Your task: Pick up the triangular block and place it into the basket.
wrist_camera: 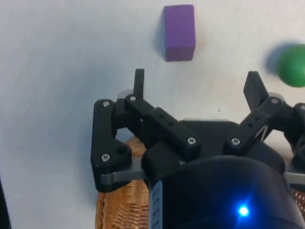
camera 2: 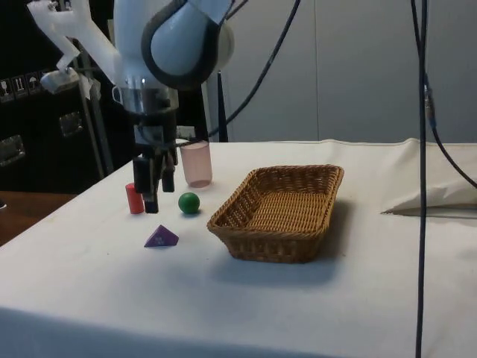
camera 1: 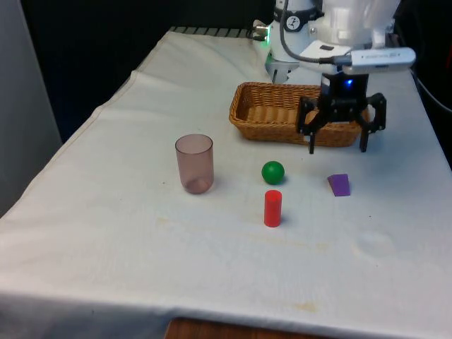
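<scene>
Wicker basket (camera 1: 272, 113) sits toward the far right part of the table (camera 1: 106, 233), with nothing in it. Above its near rim hangs the black gripper (camera 1: 338, 148), its fingers spread wide and holding nothing. Just nearer on the cloth lies the purple triangular block (camera 1: 339, 184), beside a green ball (camera 1: 272, 171) and a red cylinder (camera 1: 272, 207). A translucent pink cup (camera 1: 194, 163) stands upright and empty toward the table's middle.

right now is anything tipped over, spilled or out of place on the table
Nothing stands out. The pink cup and the red cylinder stand upright, the green ball and the purple triangular block rest on the cloth, and the basket sits flat and empty. The gripper hangs open above the cloth, holding nothing.
</scene>
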### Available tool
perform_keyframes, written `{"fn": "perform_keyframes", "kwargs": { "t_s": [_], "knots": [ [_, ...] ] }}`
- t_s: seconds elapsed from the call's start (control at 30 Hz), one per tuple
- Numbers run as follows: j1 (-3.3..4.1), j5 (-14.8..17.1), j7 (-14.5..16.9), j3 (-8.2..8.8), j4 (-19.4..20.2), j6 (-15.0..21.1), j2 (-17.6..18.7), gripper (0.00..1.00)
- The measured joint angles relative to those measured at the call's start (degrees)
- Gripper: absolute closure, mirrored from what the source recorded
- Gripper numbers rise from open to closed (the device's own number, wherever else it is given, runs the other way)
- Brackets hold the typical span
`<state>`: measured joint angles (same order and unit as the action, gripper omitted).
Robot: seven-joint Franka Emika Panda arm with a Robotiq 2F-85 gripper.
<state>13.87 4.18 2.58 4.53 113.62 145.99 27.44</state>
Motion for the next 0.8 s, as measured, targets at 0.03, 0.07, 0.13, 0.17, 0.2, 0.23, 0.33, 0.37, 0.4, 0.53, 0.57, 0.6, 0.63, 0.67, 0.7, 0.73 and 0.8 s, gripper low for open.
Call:
{"fn": "perform_keyframes", "kwargs": {
  "t_s": [0.03,0.07,0.13,0.17,0.2,0.23,0.33,0.37,0.4,0.53,0.57,0.6,0.63,0.67,0.7,0.73,0.8],
  "knots": [
    [-0.11,0.06,0.80,0.00,0.00,0.86,0.74,0.00],
    [-0.17,0.06,1.15,0.00,0.00,1.38,1.15,0.00],
    [-0.23,0.06,1.55,0.00,0.00,2.23,1.89,0.00],
    [-0.23,0.06,1.72,0.00,0.00,2.75,2.23,0.00],
    [-0.23,0.06,1.83,0.00,0.00,3.21,2.52,0.00],
    [-0.23,0.06,1.95,0.00,0.00,3.72,2.86,0.00],
    [-0.23,0.06,2.01,-0.06,0.00,5.21,3.95,0.00],
    [-0.23,0.06,2.01,-0.11,0.00,5.73,4.30,0.00],
    [-0.23,0.06,1.95,-0.17,0.06,6.25,4.64,0.00],
    [0.06,0.06,1.26,-0.63,0.00,8.08,5.96,0.00],
    [0.06,0.06,1.09,-0.74,0.00,8.37,6.19,0.00],
    [0.06,0.06,1.09,-0.74,0.00,8.37,6.19,0.00],
    [0.11,0.06,0.92,-0.74,0.00,8.65,6.42,0.00],
    [0.11,0.06,0.80,-0.74,0.00,8.94,6.59,0.00],
    [0.11,0.06,0.74,-0.74,0.00,9.22,6.70,0.00],
    [0.11,0.06,0.69,-0.69,0.00,9.40,6.82,0.00],
    [0.06,0.06,0.57,-0.69,-0.06,9.68,7.16,0.00]
  ]
}}
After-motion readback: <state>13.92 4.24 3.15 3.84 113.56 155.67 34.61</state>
